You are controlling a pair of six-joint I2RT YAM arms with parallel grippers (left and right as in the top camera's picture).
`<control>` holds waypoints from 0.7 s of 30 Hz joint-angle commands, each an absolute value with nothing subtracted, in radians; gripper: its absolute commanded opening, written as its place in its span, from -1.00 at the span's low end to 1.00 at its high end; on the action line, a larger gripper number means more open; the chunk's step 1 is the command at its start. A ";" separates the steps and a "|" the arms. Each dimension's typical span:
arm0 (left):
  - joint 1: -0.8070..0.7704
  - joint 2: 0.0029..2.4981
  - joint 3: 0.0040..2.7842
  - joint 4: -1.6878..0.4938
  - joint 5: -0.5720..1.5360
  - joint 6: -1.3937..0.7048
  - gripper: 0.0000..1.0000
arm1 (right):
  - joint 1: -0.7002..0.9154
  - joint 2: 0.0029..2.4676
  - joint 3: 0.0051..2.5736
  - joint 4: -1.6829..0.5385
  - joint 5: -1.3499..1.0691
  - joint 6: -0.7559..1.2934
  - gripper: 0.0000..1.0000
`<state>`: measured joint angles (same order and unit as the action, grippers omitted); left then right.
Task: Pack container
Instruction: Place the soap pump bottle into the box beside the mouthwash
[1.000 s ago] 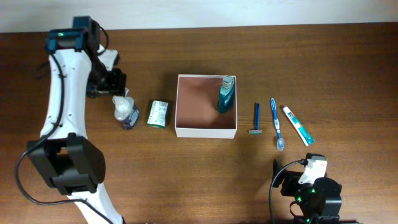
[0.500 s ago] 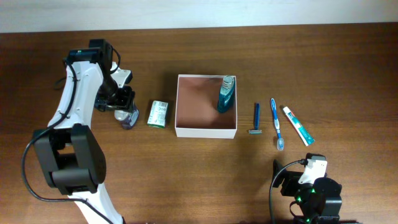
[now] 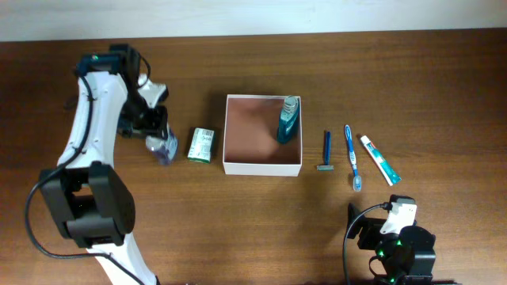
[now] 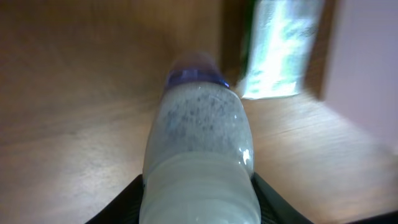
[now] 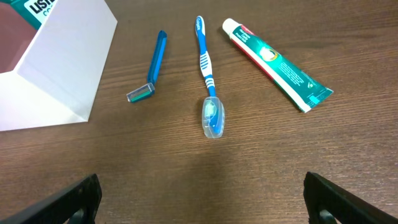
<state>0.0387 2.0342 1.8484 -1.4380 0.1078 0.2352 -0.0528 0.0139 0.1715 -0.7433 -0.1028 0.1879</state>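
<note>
The container (image 3: pixel 262 167) is a square shallow box with white walls and a reddish-brown inside, mid-table; a teal mouthwash bottle (image 3: pixel 287 120) stands in its right part. My left gripper (image 3: pixel 155 127) is shut on a clear bottle with a blue base (image 3: pixel 162 147), left of the box; in the left wrist view the bottle (image 4: pixel 199 143) fills the space between the fingers. My right gripper (image 5: pixel 202 199) is open and empty near the front edge. The box's white corner (image 5: pixel 62 68) shows in the right wrist view.
A green-and-white packet (image 3: pixel 202 146) lies between the bottle and the box, and shows in the left wrist view (image 4: pixel 283 50). Right of the box lie a blue razor (image 3: pixel 325 151), a blue toothbrush (image 3: pixel 352 156) and a toothpaste tube (image 3: pixel 379 159).
My left arm came down a little over the clear bottle and its fingers closed on it. The bottle now sits tilted. The right arm has not moved.
</note>
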 commanded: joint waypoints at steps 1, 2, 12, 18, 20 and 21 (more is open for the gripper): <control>-0.003 1.895 2.106 -1.483 0.244 0.198 -0.64 | -0.059 0.006 0.165 -0.744 -0.094 0.196 0.98; -0.021 1.878 2.148 -1.489 0.260 0.187 -0.67 | -0.059 0.006 0.165 -0.744 -0.094 0.196 0.98; -0.335 1.851 2.214 -1.360 0.245 0.027 -0.72 | -0.059 0.006 0.165 -0.744 -0.094 0.196 0.98; -0.426 2.035 2.203 -1.330 0.194 -0.027 -0.72 | -0.059 0.006 0.165 -0.744 -0.094 0.196 0.98; -0.442 2.084 2.203 -1.317 0.193 -0.027 -0.72 | -0.059 0.006 0.165 -0.744 -0.094 0.196 0.98; -0.448 2.109 2.203 -1.308 0.194 -0.029 -0.72 | -0.059 0.006 0.165 -0.744 -0.094 0.196 0.98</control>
